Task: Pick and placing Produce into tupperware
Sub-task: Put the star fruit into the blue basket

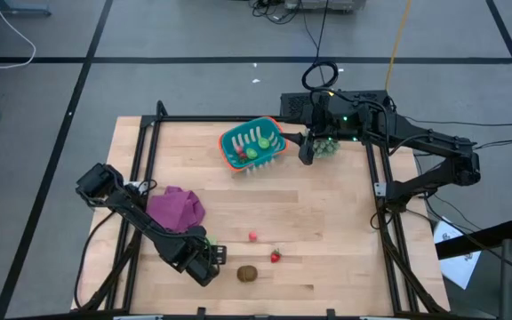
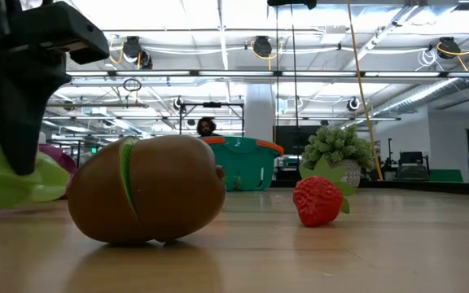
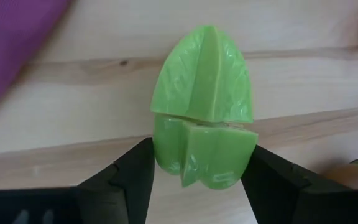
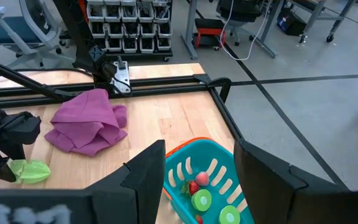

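My left gripper (image 1: 210,258) stands near the table's near edge, its fingers down around a light green ridged produce piece (image 3: 204,93) that is held just above the wood. A brown oval produce (image 1: 247,274) and two small red ones (image 1: 252,236) (image 1: 276,257) lie to its right. The teal tupperware (image 1: 254,145) stands near the far edge with red and green pieces (image 4: 201,200) inside. My right gripper (image 1: 308,153) hangs open beside and above its right rim, touching nothing. My left gripper has the light green produce by its nearer, blunt end (image 3: 191,168), pinched between the two fingers, one on each side. The fingers come from above, pointing down. The piece is lifted a little off the table, its pointed end sticking out past the fingertips.
A crumpled purple cloth (image 1: 174,206) lies just beyond my left arm. A spiky pale-green plant (image 1: 327,147) stands behind my right gripper. A dark frame (image 1: 140,151) runs along the table's sides. Bare wood spreads between the produce and the tupperware.
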